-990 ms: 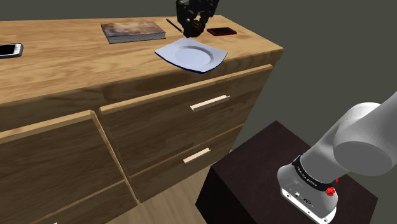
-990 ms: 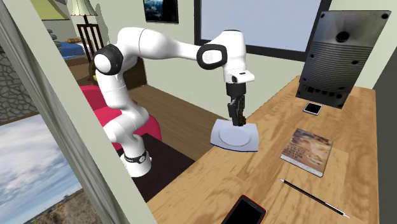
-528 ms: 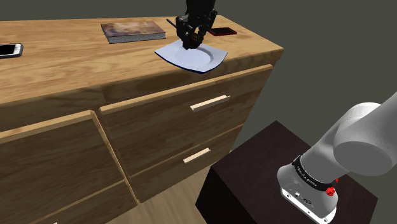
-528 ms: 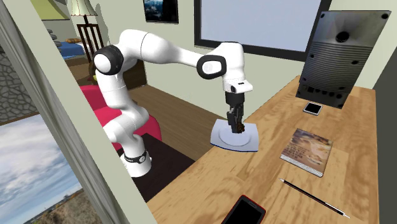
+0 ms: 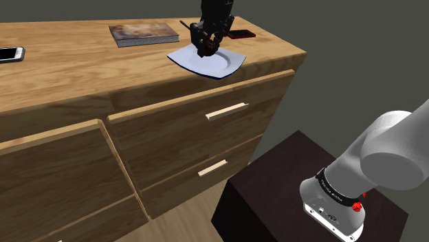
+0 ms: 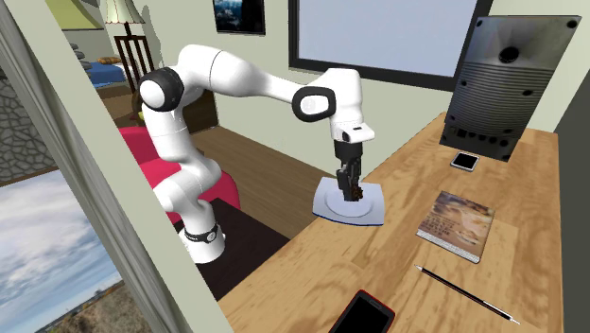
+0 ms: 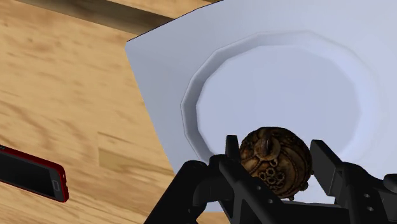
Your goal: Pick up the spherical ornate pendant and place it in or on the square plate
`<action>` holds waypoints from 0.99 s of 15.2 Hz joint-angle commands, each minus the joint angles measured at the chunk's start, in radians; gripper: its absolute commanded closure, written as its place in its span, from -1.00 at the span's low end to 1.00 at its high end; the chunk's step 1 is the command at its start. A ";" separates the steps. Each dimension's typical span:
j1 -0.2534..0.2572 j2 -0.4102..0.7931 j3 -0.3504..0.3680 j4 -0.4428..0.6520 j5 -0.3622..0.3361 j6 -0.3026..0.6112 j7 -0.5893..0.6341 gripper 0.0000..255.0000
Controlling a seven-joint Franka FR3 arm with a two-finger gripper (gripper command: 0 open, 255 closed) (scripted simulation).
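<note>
The pendant (image 7: pixel 275 161) is a small brown ornate ball with gold tracery, clasped between my black fingers. My gripper (image 7: pixel 277 167) is shut on it and hangs just above the round well of the white square plate (image 7: pixel 331 76). In the shoulder view the gripper (image 5: pixel 207 47) stands low over the plate (image 5: pixel 223 63) near the dresser's right front corner. From the second exterior view the gripper (image 6: pixel 351 193) points straight down at the plate (image 6: pixel 371 210), with the pendant small and brown at the fingertips.
The plate lies on a wooden dresser top (image 5: pixel 82 69). A book (image 5: pixel 142 33), a pencil (image 6: pixel 465 289), a red-cased phone (image 5: pixel 239 34) and a white phone (image 5: pixel 9 53) also lie there. A grey speaker (image 6: pixel 502 85) stands at the far end. Drawers (image 5: pixel 199 130) face the stand.
The gripper has come down with the pendant from above the plate's far edge to just over the plate's well, staying shut.
</note>
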 commanded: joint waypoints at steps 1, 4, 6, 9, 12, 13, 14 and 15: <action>0.000 0.000 0.000 0.000 0.000 0.000 0.000 1.00; 0.000 0.000 0.000 0.000 0.000 0.000 0.000 -1.00; 0.000 0.000 0.000 0.000 0.000 0.000 0.000 -1.00; 0.004 -0.017 0.002 0.048 0.009 -0.064 -0.006 -1.00; 0.007 -0.027 0.005 0.096 0.015 -0.123 -0.010 -1.00; 0.007 -0.027 0.005 0.096 0.015 -0.123 -0.010 -1.00; 0.007 -0.027 0.005 0.096 0.015 -0.123 -0.010 -1.00; 0.007 -0.027 0.005 0.096 0.015 -0.123 -0.010 -1.00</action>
